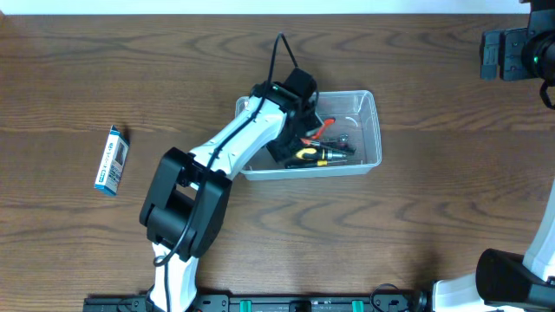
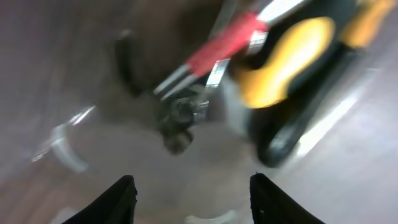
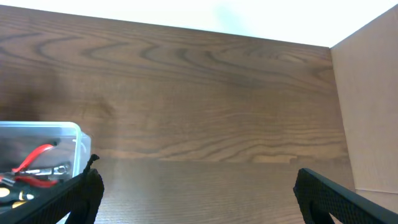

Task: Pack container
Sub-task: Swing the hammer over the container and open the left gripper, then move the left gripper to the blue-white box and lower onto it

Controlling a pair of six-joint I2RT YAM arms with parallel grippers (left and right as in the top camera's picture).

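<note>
One container [image 1: 362, 111], tabletop [image 1: 416, 225] open all round; one box [image 1: 111, 159] well left. Left gripper [image 2: 193, 186] and right gripper [image 3: 196, 186]: fingers apart.

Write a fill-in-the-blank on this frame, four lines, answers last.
1. The left pincer hangs over the container with its jaws ____.
2. The pliers inside have ____ handles.
3. The small box outside the container is blue and ____.
4. The right pincer grips ____.
Missing words: open; red; white; nothing.
</note>
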